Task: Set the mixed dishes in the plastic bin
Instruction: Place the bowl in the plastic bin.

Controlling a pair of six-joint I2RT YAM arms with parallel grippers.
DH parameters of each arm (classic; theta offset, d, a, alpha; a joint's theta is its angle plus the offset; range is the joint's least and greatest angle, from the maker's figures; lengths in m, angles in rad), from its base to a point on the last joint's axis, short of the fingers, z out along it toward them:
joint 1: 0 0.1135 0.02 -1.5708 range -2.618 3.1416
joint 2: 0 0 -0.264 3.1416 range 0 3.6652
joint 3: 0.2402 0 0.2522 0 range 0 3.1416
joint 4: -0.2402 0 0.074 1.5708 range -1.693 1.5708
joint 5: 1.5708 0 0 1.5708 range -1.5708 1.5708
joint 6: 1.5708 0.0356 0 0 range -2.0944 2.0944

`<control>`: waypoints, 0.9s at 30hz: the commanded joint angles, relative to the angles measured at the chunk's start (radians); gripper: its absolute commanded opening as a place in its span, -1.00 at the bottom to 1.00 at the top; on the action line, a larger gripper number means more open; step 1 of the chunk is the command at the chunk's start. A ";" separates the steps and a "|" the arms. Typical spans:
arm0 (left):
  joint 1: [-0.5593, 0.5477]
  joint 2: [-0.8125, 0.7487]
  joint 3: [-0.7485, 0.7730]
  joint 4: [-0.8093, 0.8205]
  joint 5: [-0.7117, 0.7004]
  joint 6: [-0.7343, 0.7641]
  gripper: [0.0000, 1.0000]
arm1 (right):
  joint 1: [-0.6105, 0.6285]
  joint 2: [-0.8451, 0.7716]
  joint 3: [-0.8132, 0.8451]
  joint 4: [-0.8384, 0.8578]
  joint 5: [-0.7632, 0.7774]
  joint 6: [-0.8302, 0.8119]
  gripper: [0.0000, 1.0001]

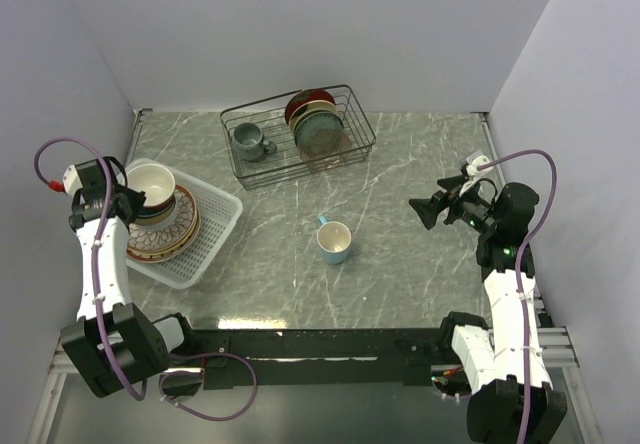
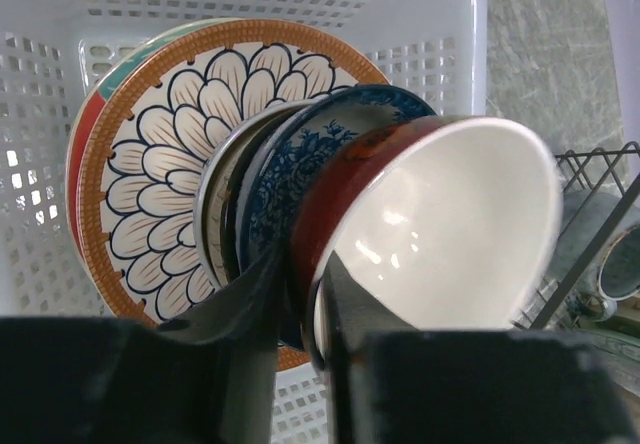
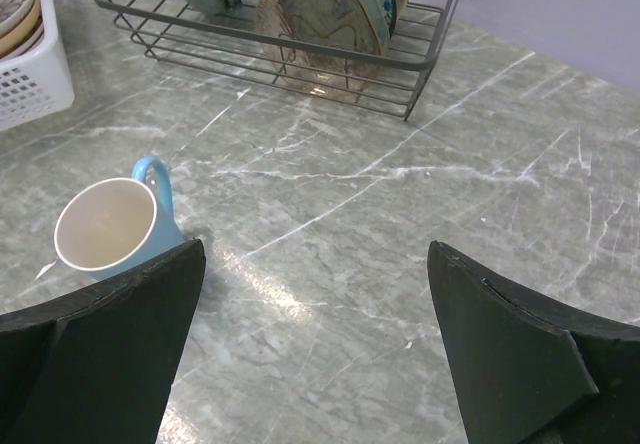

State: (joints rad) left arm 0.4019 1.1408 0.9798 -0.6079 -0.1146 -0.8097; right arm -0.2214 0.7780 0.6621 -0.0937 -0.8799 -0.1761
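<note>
Red white-lined bowl (image 2: 440, 234) atop plate stack (image 2: 160, 194) in white plastic bin (image 1: 215, 229), rim between narrowly parted left gripper (image 2: 300, 274) fingers; cannot tell whether clamped or freed. Right gripper (image 3: 316, 254) spread wide, empty, over marble table (image 3: 400, 194), light blue mug (image 1: 333, 241) standing nearby outside bin.

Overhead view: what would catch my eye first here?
The stack of patterned plates in the white basket at left, topped by a cream-lined bowl whose rim the left gripper straddles. Next, a lone light blue mug mid-table, with a black wire rack behind it.
</note>
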 commanded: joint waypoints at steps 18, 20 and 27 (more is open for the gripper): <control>0.006 -0.185 0.074 -0.023 -0.005 -0.023 0.47 | -0.006 -0.019 0.044 0.017 -0.011 0.001 1.00; 0.006 -0.203 0.083 -0.035 0.007 -0.020 0.54 | -0.006 -0.020 0.044 0.015 -0.014 0.003 1.00; 0.005 -0.302 0.053 0.009 0.222 0.036 0.82 | -0.004 -0.022 0.044 0.020 -0.025 0.013 1.00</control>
State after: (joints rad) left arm 0.4026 0.8906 1.0203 -0.6365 -0.0463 -0.8154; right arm -0.2218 0.7685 0.6624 -0.0937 -0.8852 -0.1726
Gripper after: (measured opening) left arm 0.877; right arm 0.997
